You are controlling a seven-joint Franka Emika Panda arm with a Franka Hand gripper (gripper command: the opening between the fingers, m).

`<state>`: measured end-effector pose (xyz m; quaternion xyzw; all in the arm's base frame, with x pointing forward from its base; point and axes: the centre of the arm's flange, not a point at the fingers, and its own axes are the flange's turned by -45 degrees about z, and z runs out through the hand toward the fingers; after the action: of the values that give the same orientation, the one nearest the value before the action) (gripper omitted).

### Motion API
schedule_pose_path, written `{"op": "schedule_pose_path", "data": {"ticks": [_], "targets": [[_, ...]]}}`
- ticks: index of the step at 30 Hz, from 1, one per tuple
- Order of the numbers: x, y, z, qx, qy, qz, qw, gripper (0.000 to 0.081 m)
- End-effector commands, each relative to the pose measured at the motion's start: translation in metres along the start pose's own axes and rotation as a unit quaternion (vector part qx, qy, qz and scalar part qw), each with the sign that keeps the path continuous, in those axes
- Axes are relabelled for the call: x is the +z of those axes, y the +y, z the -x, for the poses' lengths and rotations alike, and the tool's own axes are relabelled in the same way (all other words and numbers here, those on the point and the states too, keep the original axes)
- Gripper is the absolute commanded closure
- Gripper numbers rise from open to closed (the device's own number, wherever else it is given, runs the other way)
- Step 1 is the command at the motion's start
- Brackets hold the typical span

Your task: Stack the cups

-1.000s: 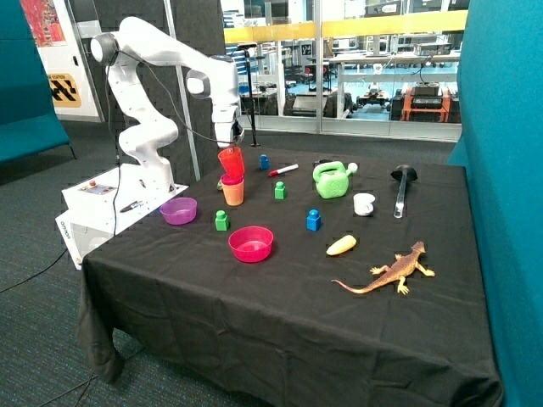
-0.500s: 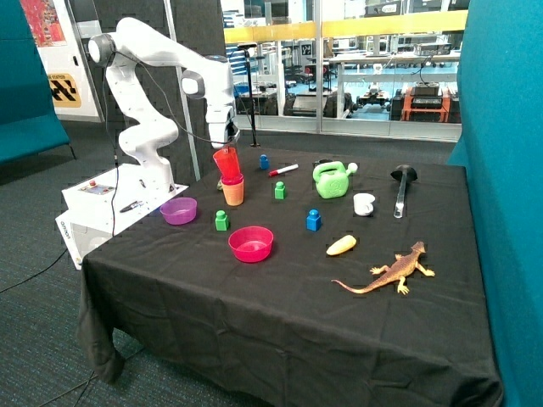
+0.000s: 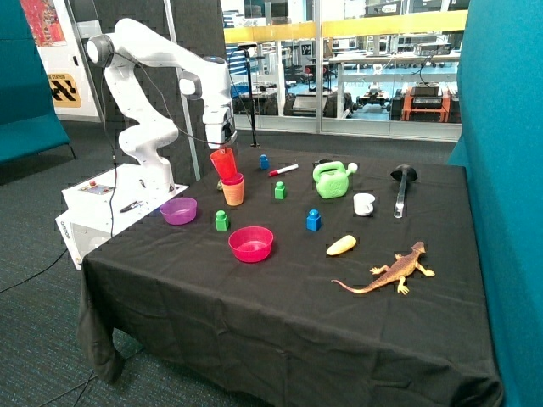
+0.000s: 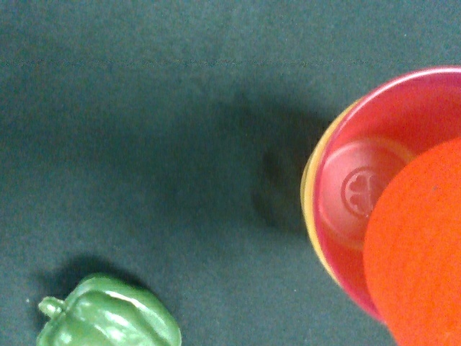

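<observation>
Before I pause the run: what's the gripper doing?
Gripper: shut on the red-orange cup, tilted above the pink-in-yellow cup stack.

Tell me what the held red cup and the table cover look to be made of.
Red-orange cup, hanging tilted from the gripper above the nested pink-in-yellow pair: apparently thin plastic, slightly see-through, smooth with a soft sheen. Table cover: black cloth, matte, draping in folds over the edge.
</observation>
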<state>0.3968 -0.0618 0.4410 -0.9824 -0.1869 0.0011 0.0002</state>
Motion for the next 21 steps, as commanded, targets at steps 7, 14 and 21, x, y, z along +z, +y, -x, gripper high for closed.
{"op": "schedule_pose_path", "data": {"ticks": [7, 14, 21], "targets": [[0.007, 0.008, -0.005, 0.001, 0.001, 0.00042, 1.0, 0.0808], [0.008, 0.007, -0.011, -0.005, 0.001, 0.00043, 1.0, 0.0808], [0.01, 0.004, -0.016, -0.012, 0.001, 0.00043, 0.9999, 0.0808]]}}
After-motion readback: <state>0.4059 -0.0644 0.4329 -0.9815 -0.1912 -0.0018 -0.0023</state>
